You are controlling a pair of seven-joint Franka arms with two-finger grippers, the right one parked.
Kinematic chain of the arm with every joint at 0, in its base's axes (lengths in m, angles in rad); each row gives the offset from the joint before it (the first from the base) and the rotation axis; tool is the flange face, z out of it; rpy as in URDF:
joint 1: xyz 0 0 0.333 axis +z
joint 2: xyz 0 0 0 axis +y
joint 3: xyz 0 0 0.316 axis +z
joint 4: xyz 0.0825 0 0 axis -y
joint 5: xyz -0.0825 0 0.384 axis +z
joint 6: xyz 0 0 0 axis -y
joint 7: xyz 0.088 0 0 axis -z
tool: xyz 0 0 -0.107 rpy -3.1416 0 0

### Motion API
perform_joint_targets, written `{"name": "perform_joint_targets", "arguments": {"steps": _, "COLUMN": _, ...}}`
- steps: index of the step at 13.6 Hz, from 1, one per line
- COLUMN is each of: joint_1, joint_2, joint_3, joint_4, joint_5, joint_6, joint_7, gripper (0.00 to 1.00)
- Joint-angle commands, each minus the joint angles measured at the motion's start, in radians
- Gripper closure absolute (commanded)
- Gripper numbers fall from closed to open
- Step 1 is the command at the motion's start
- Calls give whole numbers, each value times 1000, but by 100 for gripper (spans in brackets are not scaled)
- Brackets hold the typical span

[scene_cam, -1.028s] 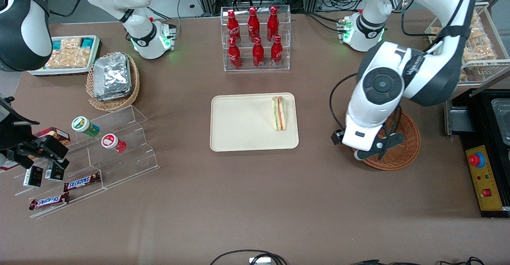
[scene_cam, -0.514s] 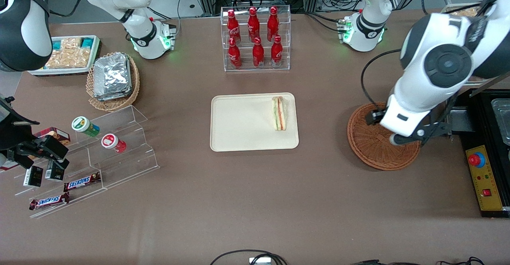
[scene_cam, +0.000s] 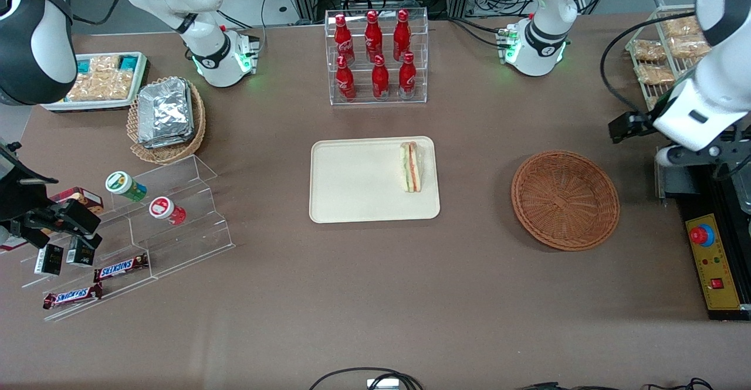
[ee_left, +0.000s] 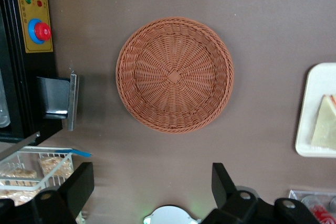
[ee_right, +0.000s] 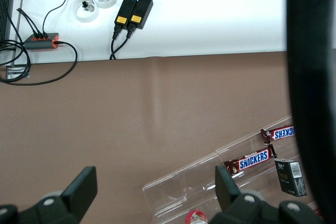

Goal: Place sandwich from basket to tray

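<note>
The sandwich [scene_cam: 412, 166], a white bread wedge with green, orange and red layers, lies on the cream tray [scene_cam: 352, 185], near the tray's edge that faces the basket. The reddish-brown wicker basket [scene_cam: 565, 200] is empty. My left gripper [scene_cam: 701, 154] hangs high above the table at the working arm's end, beside the basket and farther from the front camera than it. It is open and empty. The left wrist view looks down on the empty basket [ee_left: 175, 74], the tray rim [ee_left: 310, 108] and part of the sandwich [ee_left: 324, 124], with the gripper [ee_left: 152, 187] wide open.
A clear rack of red bottles [scene_cam: 376, 56] stands farther from the front camera than the tray. A black control box with a red button [scene_cam: 713, 261] and a wire rack of snack packets [scene_cam: 669, 50] are at the working arm's end. A tan basket of foil packets [scene_cam: 167, 117] and acrylic steps [scene_cam: 146, 220] are toward the parked arm's end.
My left gripper has moved from over the basket toward the working arm's end of the table and away from the front camera. The basket now shows whole and empty.
</note>
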Motion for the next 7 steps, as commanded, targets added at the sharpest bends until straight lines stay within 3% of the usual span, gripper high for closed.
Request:
{"name": "perform_joint_targets", "arguments": {"steps": 1, "joint_1": -8, "joint_2": -54, "joint_3": 51, "joint_4": -26, "joint_5": -47, "joint_6": -25, "joint_7": 105, "gripper": 0}}
{"name": "perform_joint_targets", "arguments": {"steps": 7, "joint_1": -10, "joint_2": -65, "joint_3": 59, "joint_4": -18, "joint_5": -50, "joint_6": -31, "joint_7": 192, "gripper": 0}}
